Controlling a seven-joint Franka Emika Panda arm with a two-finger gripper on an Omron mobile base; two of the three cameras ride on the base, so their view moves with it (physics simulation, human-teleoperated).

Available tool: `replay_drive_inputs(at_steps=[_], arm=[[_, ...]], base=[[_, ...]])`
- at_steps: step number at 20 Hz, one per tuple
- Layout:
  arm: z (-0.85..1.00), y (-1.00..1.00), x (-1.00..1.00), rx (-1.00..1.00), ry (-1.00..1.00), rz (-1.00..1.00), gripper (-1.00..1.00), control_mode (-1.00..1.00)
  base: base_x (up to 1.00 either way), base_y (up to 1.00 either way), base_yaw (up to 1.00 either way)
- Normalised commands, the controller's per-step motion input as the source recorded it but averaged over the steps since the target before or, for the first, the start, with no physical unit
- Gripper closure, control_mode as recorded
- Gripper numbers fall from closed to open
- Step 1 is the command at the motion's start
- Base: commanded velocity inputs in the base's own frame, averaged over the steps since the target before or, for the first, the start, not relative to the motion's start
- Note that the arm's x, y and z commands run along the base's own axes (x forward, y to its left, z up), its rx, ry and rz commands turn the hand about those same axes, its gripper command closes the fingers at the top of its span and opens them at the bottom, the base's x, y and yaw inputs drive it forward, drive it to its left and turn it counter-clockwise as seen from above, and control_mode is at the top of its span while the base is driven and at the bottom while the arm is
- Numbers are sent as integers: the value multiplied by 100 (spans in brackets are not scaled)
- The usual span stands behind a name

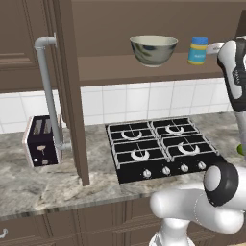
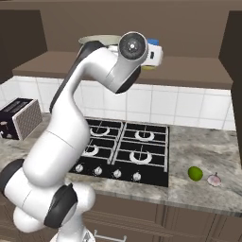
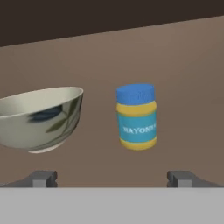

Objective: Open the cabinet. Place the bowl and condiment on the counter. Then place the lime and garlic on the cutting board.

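White and dark-jointed, the arm reaches up to the open dark brown wooden cabinet [image 1: 72, 91], its gripper [image 3: 113, 177] spread wide and empty before the small blue-lidded yellow jar [image 3: 136, 116]. Left of centre stands the glossy grey-green ceramic bowl [image 3: 41, 118].

White square wall tiles [image 1: 144, 103] line the wall well below the jaws, under a dark brown shelf [image 1: 125, 67] that stretches ahead of them. A black four-burner stove [image 1: 161, 149] with a row of knobs along its front sits in the grey marbled surface [image 1: 43, 185], far beneath the jaws. A dark toaster [image 1: 41, 141] stands off to their left. Brown base cabinets [image 2: 179, 222] run below, evenly lit.
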Motion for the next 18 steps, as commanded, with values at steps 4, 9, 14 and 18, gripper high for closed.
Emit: replay_drive_inputs(at_steps=[4, 9, 14, 18], arm=[[27, -9, 38, 0, 0, 0, -100, -100], [33, -3, 18, 0, 1, 0, -100, -100], [6, -1, 10, 0, 3, 0, -100, -100], [-5, 0, 18, 0, 9, 0, -100, -100]], base=[[0, 0, 0], [0, 0, 0], [0, 0, 0], [0, 0, 0]])
